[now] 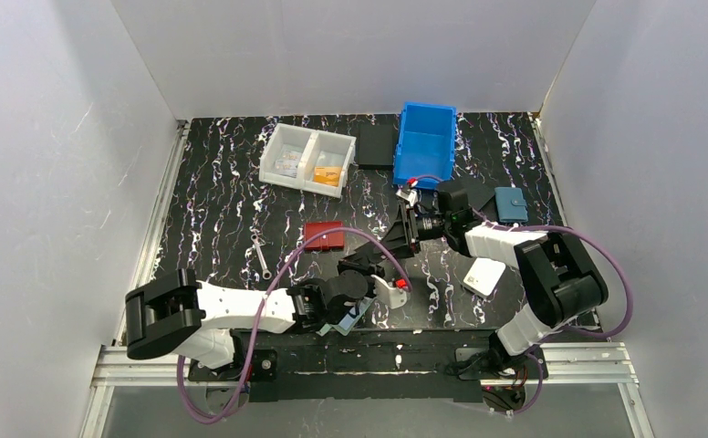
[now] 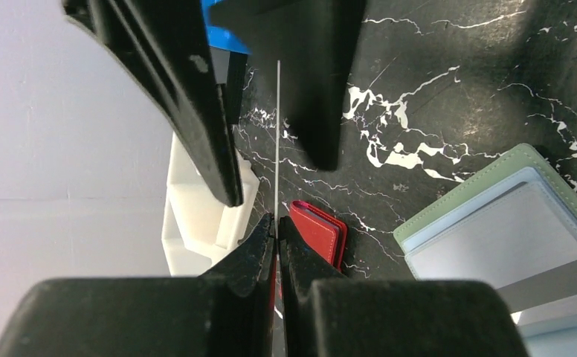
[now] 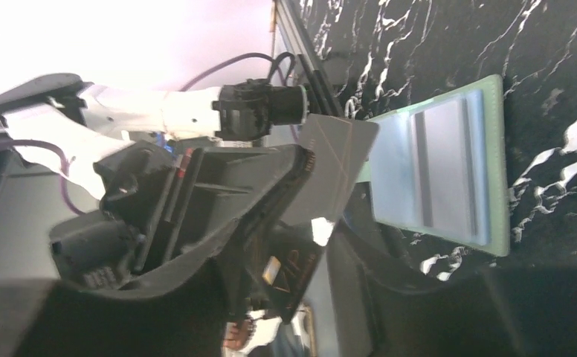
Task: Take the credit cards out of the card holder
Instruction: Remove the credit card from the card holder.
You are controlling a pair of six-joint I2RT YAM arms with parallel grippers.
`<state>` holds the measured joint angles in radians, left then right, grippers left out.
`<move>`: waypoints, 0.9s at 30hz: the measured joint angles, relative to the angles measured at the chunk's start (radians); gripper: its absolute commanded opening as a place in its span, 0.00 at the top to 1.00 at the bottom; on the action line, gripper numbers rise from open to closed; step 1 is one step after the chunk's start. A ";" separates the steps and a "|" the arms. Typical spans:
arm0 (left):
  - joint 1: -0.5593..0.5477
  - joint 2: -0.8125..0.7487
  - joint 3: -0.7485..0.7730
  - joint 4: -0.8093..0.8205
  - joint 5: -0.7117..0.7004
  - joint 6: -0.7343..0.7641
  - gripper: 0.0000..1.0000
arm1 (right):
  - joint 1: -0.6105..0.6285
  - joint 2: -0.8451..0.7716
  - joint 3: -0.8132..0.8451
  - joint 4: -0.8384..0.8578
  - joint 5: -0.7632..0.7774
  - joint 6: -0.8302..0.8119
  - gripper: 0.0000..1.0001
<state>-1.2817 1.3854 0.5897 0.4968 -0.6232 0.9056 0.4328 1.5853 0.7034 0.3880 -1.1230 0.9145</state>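
Note:
The sage-green card holder (image 1: 354,321) lies open near the table's front edge, just below my left wrist. Light blue shows in its inner pockets (image 2: 494,238). My left gripper (image 2: 276,220) is shut on a thin dark credit card (image 2: 278,134), held upright and seen edge-on. In the right wrist view that card (image 3: 334,160) shows a gold chip, with the open holder (image 3: 498,171) behind it. My right gripper (image 1: 390,245) reaches in from the right. Its fingers (image 2: 204,111) stand on either side of the card with gaps, so it is open.
A red wallet (image 1: 323,235) lies just beyond the grippers, with a small wrench (image 1: 261,255) to its left. A white wallet (image 1: 484,276) and a teal one (image 1: 512,205) sit on the right. At the back stand a white divided tray (image 1: 307,159), a black pad (image 1: 375,144) and a blue bin (image 1: 426,143).

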 measured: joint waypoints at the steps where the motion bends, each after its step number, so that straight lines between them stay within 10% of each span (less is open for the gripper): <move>1: -0.002 0.007 0.001 0.002 -0.003 0.000 1.00 | 0.000 0.000 0.000 0.010 -0.003 0.005 0.84; 9: -0.005 0.013 0.001 0.016 -0.023 -0.027 0.28 | -0.004 0.025 0.000 0.051 -0.013 0.056 0.99; 14: -0.007 -0.105 -0.049 -0.048 0.038 -0.226 0.06 | -0.030 0.023 0.003 0.021 -0.018 -0.041 0.99; 27: 0.208 -0.658 -0.153 -0.306 0.459 -1.113 0.02 | -0.065 -0.177 0.094 -0.399 0.073 -0.760 0.99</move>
<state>-1.0740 0.7274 0.4365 0.1912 -0.1641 -0.2071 0.3677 1.4085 0.7977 -0.0108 -1.0502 0.1542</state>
